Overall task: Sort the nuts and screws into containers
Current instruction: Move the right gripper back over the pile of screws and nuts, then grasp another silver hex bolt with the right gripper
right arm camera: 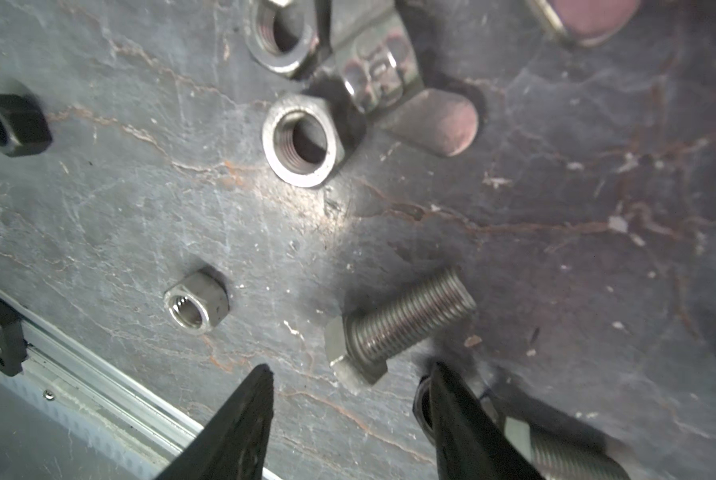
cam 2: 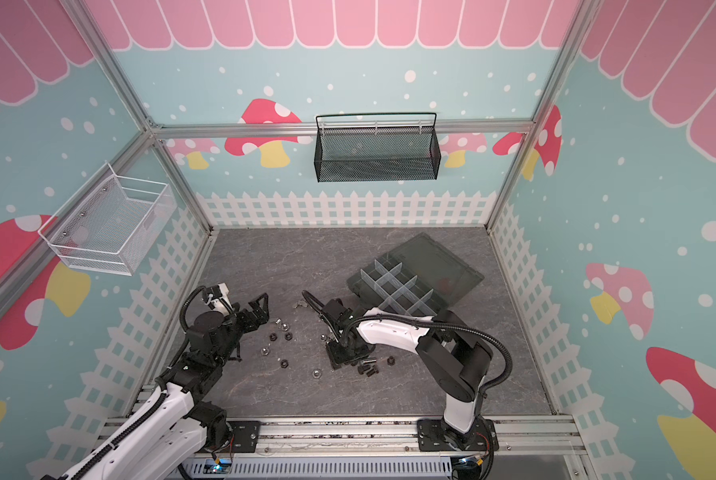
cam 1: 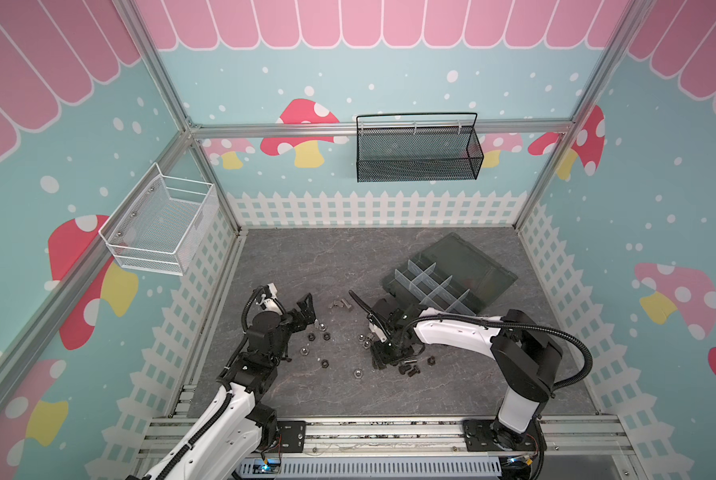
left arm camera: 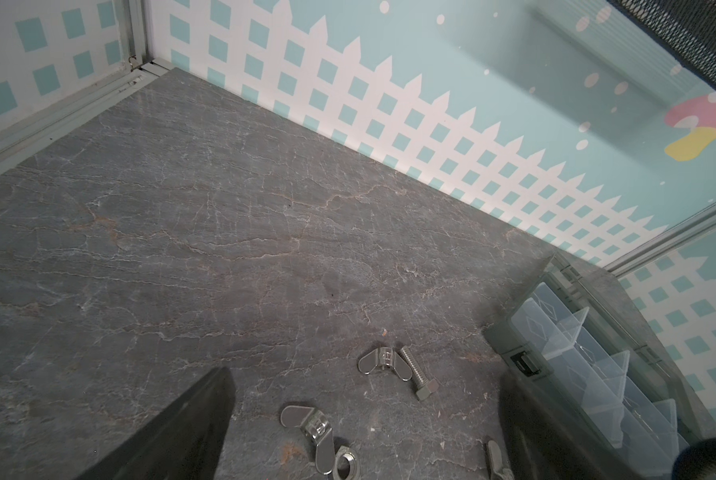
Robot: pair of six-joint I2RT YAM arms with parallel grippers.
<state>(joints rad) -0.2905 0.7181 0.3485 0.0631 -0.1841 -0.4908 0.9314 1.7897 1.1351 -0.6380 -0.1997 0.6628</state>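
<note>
Containers, the compartments of a flat dark grey translucent plastic organizer box (cam 1: 431,286) with whitish dividers, are sitting open on the grey marbled worktop (cam 1: 306,257), well apart from the right end effector (right arm camera: 350,370) and beyond it, away from the arm bases. That right end effector is hanging low over the scattered hardware with its fingers parted and nothing between them. The left end effector (cam 1: 307,312) is hovering with its fingers spread wide, also carrying nothing, and well apart from the screw in question, so the right arm is looking much the nearer.

A shiny silver hex-head screw (right arm camera: 397,328) is lying flat just ahead of the right fingertips. Its head is sitting in line with the gap, and its threaded shank is pointing away at a slant, closer to along the closing line than across it. The wrist is probably needing a turn before closing. A large silver hex nut (right arm camera: 302,139), a small silver hex nut (right arm camera: 196,305) and a black hex nut (right arm camera: 13,124) are lying farther ahead, apart from the screw.
</note>
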